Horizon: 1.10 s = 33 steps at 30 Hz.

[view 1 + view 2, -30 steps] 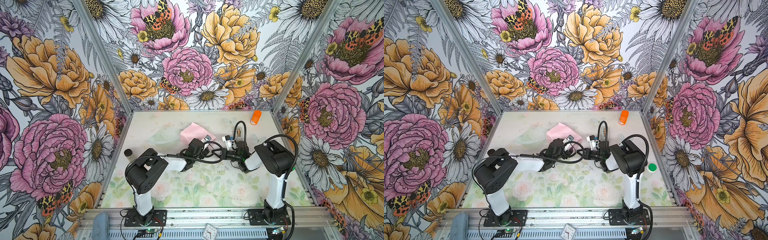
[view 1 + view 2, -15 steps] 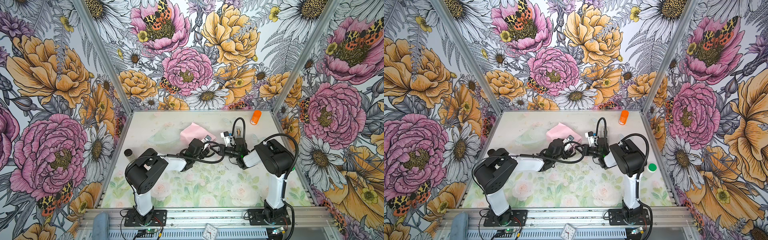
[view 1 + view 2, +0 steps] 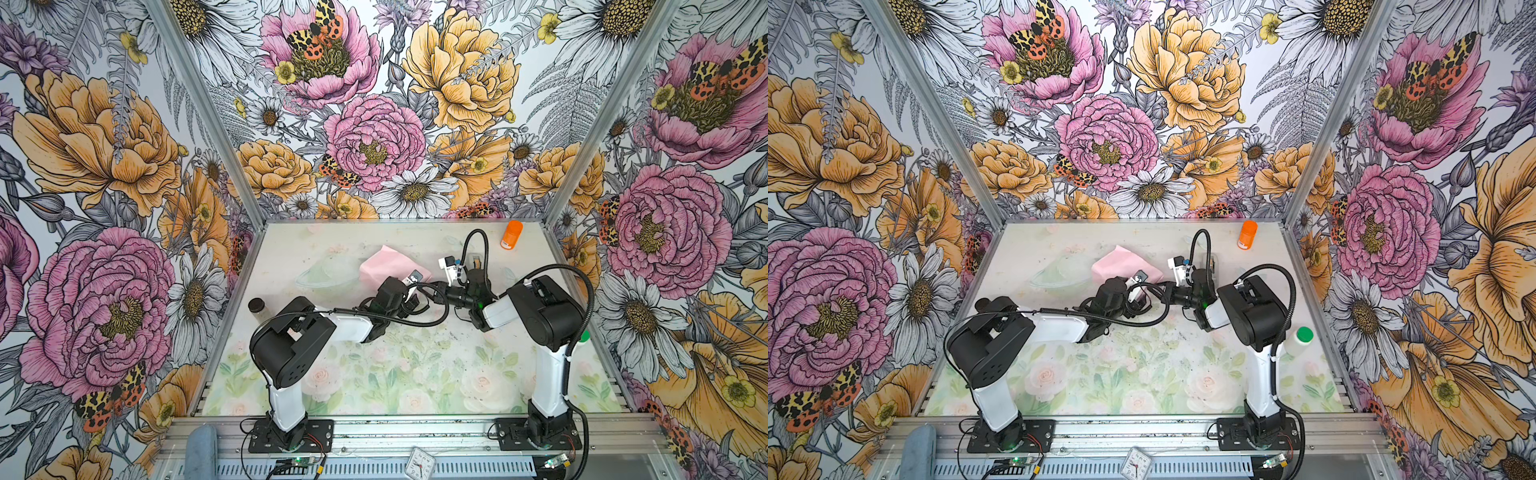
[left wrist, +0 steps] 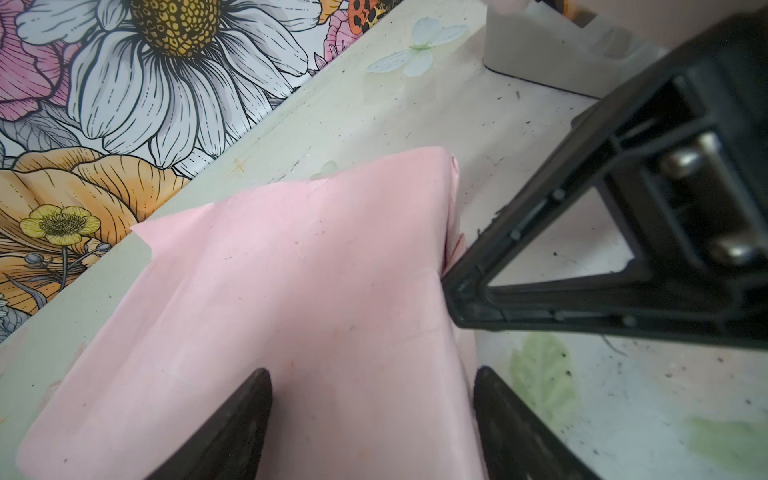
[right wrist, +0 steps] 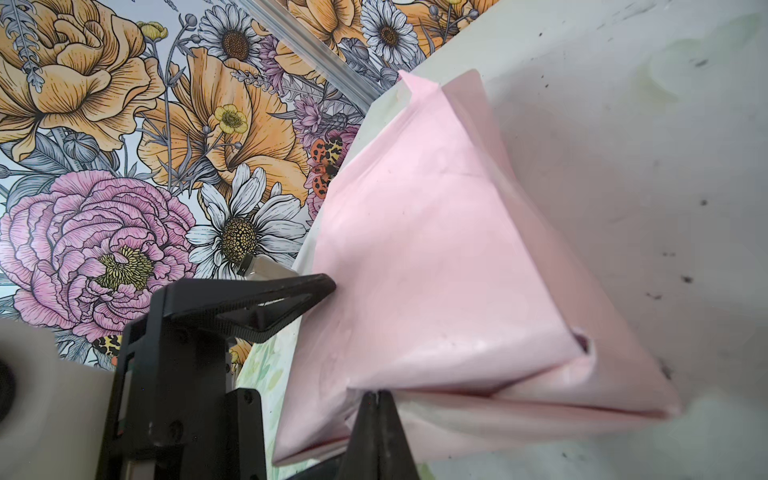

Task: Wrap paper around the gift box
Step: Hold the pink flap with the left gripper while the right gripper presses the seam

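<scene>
Your left gripper (image 4: 372, 372) sat with its jaws apart and its fingertips on the pink paper (image 3: 386, 266), apparently to pin the parcel to the table (image 3: 374, 374) while the end was worked. The paper lay folded around a box shape toward the back of the table, with the gift box hidden inside. Your right gripper (image 5: 376, 395) had its jaws together and its tip pushed at the end fold, likely creasing the flap. I couldn't tell whether any paper was caught. The grey tape dispenser (image 4: 536, 58) waited just beyond, handy for sealing.
</scene>
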Motion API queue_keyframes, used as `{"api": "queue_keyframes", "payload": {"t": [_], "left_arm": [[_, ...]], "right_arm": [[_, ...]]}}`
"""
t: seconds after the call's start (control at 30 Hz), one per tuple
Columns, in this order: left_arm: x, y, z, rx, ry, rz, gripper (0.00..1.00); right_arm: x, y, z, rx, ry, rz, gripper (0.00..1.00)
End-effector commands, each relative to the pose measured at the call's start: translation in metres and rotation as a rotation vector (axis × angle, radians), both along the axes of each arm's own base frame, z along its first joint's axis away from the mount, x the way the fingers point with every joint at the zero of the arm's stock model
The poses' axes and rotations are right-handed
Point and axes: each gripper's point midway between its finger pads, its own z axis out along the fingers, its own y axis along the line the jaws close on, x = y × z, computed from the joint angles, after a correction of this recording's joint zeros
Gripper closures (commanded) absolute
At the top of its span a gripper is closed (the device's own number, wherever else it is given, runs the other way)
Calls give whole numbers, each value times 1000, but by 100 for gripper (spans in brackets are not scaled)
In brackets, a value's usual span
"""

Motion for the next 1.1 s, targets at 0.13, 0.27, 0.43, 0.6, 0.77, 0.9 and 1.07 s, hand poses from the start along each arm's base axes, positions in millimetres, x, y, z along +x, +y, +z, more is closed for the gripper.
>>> {"api": "queue_keyframes", "payload": {"t": [0.13,0.27,0.43,0.6,0.77,0.9,1.07], "left_arm": [[-1,1,4,-31,9,-5,23],[-1,3,5,-31,9,0,23],[-1,4,5,-31,8,1,23],[-2,4,5,-31,10,0,23],[-2,5,5,-29,9,2,23],[-1,5,6,-31,8,3,23],[-1,5,5,-30,9,3,23]], "right_arm": [[5,4,-3,-9,-25,-13,100],[-4,-1,1,-14,-44,-19,99],[-13,-10,-8,-42,-28,-34,98],[-13,-9,-11,-35,-21,-32,100],[-9,-3,-5,-21,-34,-22,100],[-7,0,-1,-14,-40,-17,100],[-3,3,0,-8,-43,-15,100]]}}
